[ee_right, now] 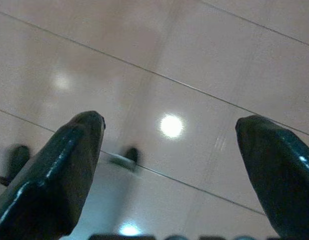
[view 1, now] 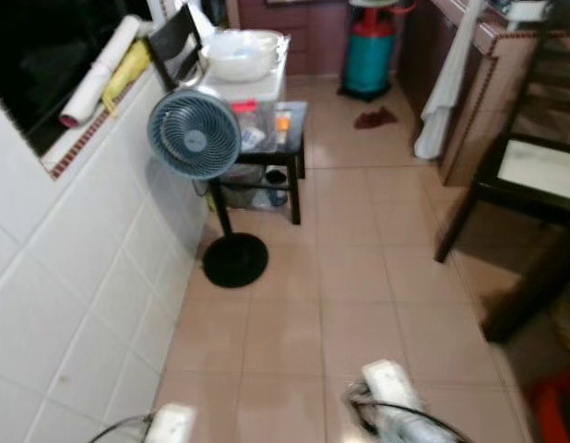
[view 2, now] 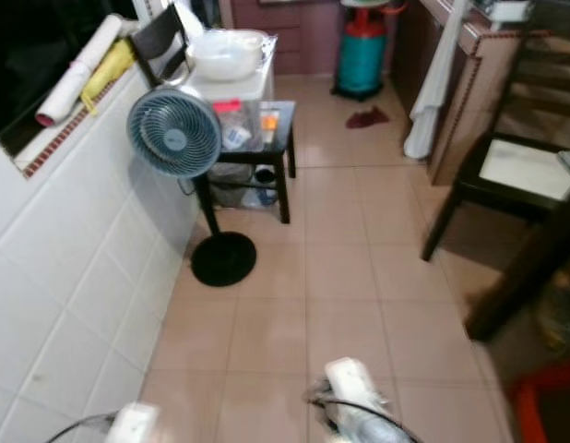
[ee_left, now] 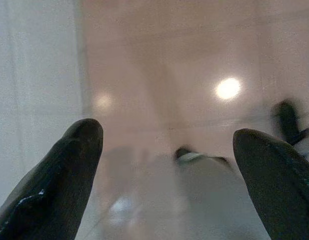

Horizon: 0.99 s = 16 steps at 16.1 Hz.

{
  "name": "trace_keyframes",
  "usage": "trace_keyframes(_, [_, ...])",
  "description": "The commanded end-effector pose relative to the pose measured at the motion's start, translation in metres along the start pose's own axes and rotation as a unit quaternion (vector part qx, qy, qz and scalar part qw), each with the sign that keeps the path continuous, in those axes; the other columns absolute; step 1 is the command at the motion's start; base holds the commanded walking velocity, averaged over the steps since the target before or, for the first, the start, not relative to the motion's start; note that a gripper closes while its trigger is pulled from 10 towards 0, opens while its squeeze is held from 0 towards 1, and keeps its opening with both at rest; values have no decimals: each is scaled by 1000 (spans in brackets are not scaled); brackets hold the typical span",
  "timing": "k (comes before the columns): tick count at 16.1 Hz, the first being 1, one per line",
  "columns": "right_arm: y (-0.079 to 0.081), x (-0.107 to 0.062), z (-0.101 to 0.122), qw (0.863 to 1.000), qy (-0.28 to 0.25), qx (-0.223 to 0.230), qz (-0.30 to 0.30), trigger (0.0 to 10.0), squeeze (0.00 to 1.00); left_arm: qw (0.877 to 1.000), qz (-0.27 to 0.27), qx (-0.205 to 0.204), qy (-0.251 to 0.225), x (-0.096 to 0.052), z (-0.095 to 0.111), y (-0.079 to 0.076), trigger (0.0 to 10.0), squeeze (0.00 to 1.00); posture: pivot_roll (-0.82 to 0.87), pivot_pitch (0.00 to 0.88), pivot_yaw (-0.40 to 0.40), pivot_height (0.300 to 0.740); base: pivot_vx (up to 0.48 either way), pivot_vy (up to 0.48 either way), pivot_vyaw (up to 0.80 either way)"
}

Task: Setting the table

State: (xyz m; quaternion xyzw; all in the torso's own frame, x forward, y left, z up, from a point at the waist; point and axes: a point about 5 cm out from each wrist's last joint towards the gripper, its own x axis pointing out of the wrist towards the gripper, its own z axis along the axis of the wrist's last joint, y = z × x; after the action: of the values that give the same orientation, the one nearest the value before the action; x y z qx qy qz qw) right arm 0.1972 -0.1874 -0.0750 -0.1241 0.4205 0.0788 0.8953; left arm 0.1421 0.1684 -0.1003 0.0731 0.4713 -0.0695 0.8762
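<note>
Beige tiled floor (view 1: 340, 305), glossy, ceiling light glints on it. White tiled wall (view 1: 73, 305) at 9 o'clock, dark window (view 1: 36, 65) above, red-patterned sill edge. Pedestal fan (view 1: 195, 134) on round black base at 11 o'clock, just beside wall. Behind it black chair with plastic box and basin on seat, clutter underneath. Teal gas cylinder (view 1: 370, 55) at 12 o'clock. Dark wooden chair (view 1: 529, 175) at 2 o'clock. White cloth (view 1: 446, 83) hanging off counter edge at 1 o'clock.
</note>
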Motion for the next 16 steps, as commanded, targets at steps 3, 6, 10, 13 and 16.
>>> trace_keyframes(3, [15, 4, 14, 999, -18, 27, 20, 10000, 0, 1000, 15, 3, 24, -5, -14, 15, 10000, 0, -146, 58, 53, 740, 406, 0, 0])
trace_keyframes(6, [20, 5, 13, 996, -8, 89, 21, 10000, 0, 998, 47, -50, 11, -1, -3, 17, 10000, 0, -144, 58, 53, 740, 0, 0, 0])
trace_keyframes(10, [22, 6, 19, 988, -10, 151, 26, 10000, 0, 993, 61, -97, 1, 3, 11, 17, 10000, 0, -138, 53, 52, 740, 0, 0, 0])
trace_keyframes(13, [27, 9, 32, 987, -23, 158, 35, 10000, 0, 991, 73, -104, -30, 8, 47, 33, 10000, 0, -127, 46, 50, 740, 0, 0, 0])
trace_keyframes(16, [37, 12, 48, 986, -38, 158, 49, 10000, 0, 991, 77, -104, -44, 10, 64, 39, 10000, 0, -119, 37, 49, 740, 0, 0, 0])
